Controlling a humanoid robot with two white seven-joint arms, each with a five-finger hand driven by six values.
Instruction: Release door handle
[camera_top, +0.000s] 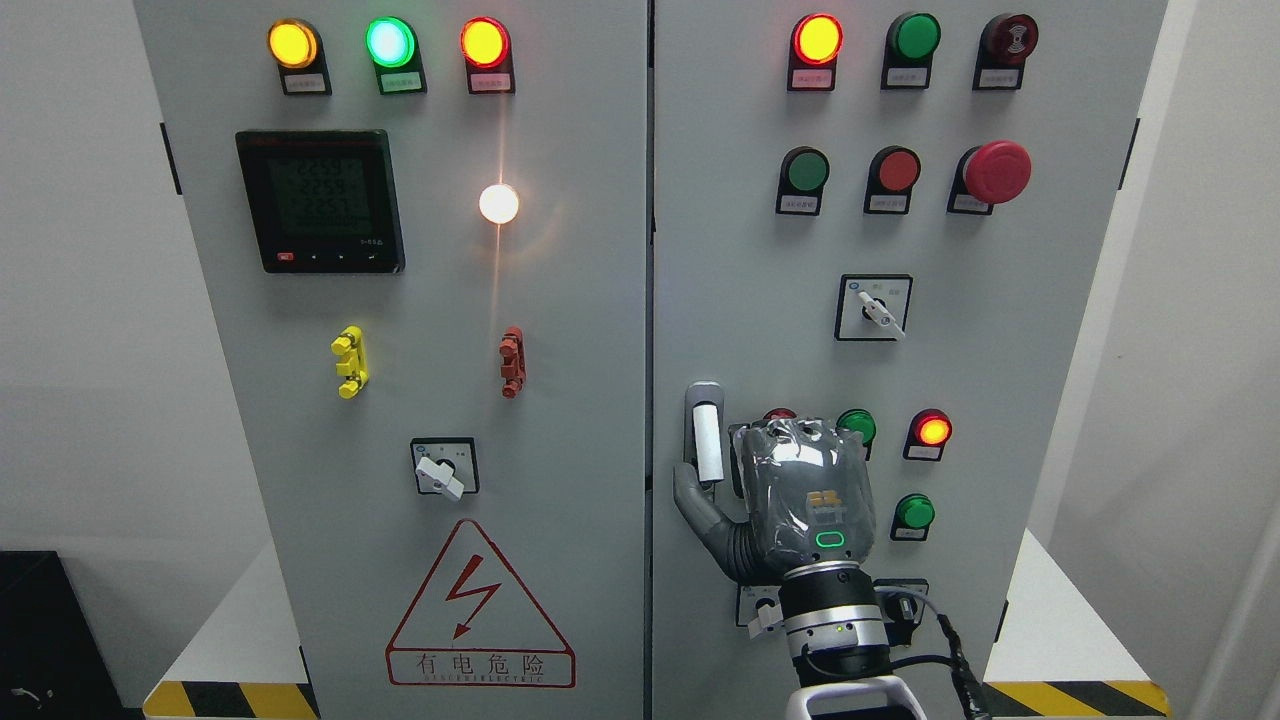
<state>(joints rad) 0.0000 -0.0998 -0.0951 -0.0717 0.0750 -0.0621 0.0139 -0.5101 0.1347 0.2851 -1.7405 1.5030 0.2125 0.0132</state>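
The door handle is a white upright lever in a grey mount at the left edge of the right cabinet door. My right hand comes up from the bottom edge and shows its grey back just right of the handle. Its thumb is spread to the left, with the tip at the handle's lower end. The other fingers are curled shut, hidden behind the back of the hand, and do not wrap the handle. The whole lever shows, with nothing closed around it. My left arm is out of view.
Around the hand, the right door carries lit and unlit push buttons, a rotary switch and a red emergency stop. The left door has a meter, lamps and a warning triangle. Black-and-yellow striped edges run along the base.
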